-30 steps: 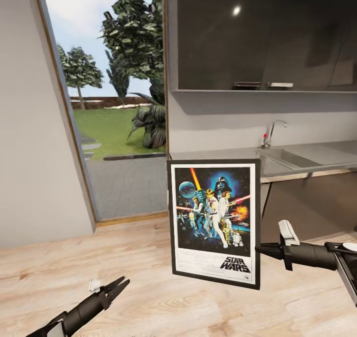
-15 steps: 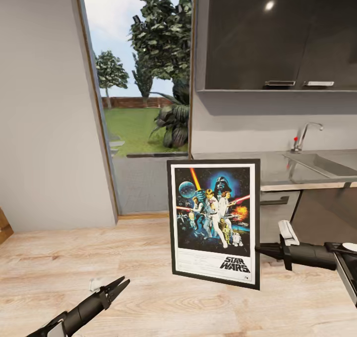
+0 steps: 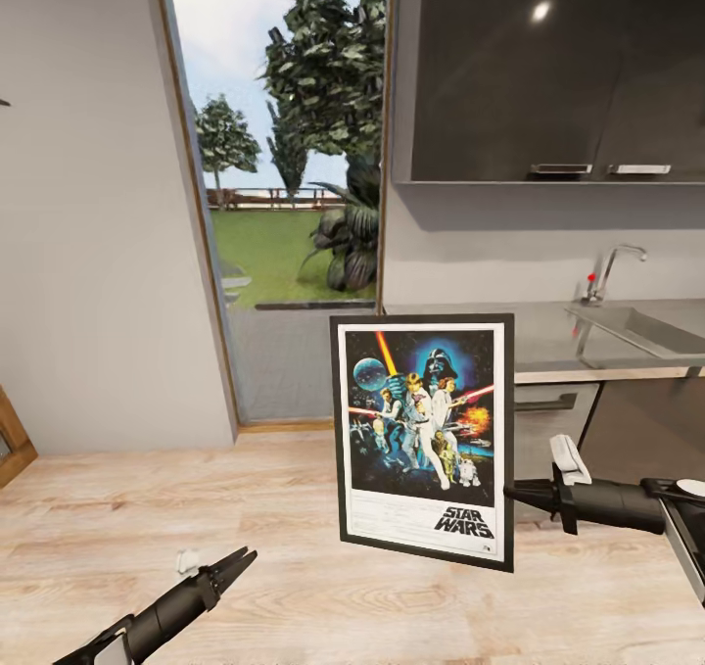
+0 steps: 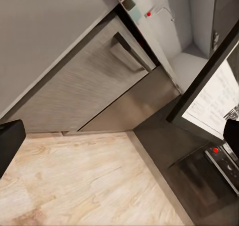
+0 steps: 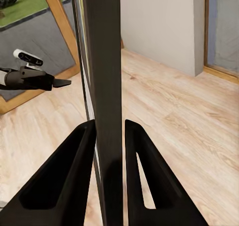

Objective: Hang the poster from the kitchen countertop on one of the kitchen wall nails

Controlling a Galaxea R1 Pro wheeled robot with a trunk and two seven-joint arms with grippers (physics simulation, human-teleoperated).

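Upright, the poster (image 3: 424,440) hangs above the wood floor (image 3: 245,538), its 3 o'clock edge clenched in the right pincer (image 3: 511,492); both fingers (image 5: 74,171) press its frame. At 7 o'clock the left pincer (image 3: 238,561) gapes, holding nothing. Behind, at 2 o'clock, runs the counter (image 3: 548,337); bare floor spreads toward 9 o'clock.

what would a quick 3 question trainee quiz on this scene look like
1. True or false: the poster lies flat on the countertop.
2. Which gripper clamps the poster's edge? A left B right
3. Fill in: the left gripper's fingers are ___.

Key: 1 false, it is held upright in the air. 2 B, the right gripper pinches the frame between its fingers. 3 open.
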